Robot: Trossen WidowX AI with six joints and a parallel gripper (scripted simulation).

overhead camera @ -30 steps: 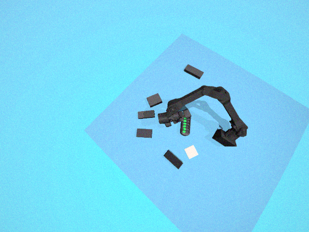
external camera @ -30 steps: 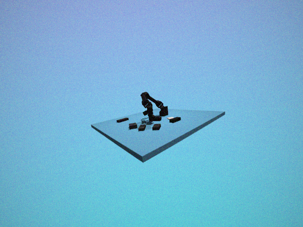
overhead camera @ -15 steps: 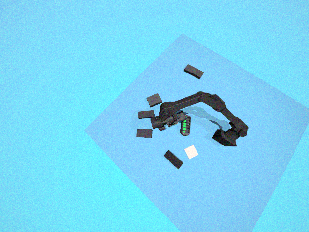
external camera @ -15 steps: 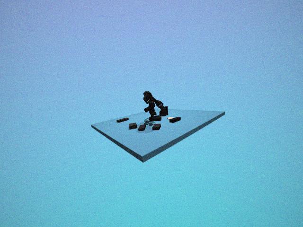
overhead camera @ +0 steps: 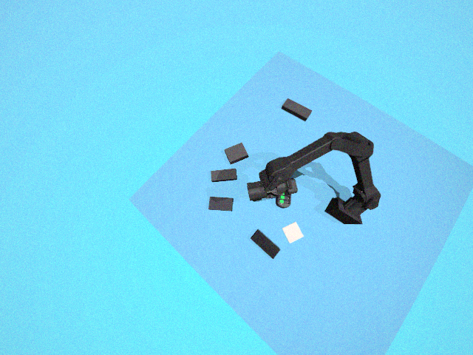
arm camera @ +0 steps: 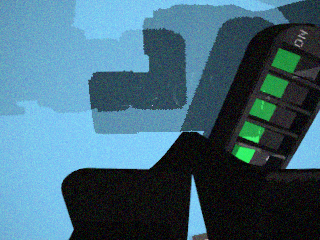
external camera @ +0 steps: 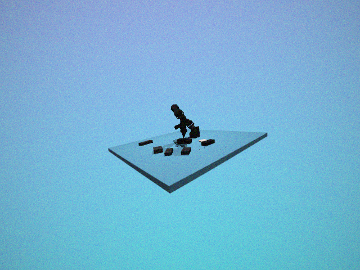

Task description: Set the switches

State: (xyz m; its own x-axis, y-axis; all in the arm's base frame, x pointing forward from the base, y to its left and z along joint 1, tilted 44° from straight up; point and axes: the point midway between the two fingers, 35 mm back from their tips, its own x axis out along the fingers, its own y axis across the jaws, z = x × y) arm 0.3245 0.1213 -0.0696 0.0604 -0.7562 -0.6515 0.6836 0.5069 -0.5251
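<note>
The dark grey controller unit (overhead camera: 283, 200) (external camera: 184, 140) (arm camera: 250, 95) sits on its base near the middle of the bench, its switches facing up. In the top view my arm covers part of it; in the exterior view it shows below my gripper. In the wrist view it runs up the right side, with several green switch ends (arm camera: 274, 85) in a row and "ON" printed at its far end. My gripper (arm camera: 188, 138) (external camera: 183, 135) is shut and empty. It points down at the unit's near end, and its fingers overlap the lowest switch (arm camera: 243, 153). Whether they touch it I cannot tell.
Dark flat modules lie around: one far back (overhead camera: 296, 109), three to the left (overhead camera: 236, 152) (overhead camera: 223, 174) (overhead camera: 220, 203), one in front (overhead camera: 264, 243). A white square (overhead camera: 293, 232) lies beside that one. The arm's base (overhead camera: 345, 211) stands to the right.
</note>
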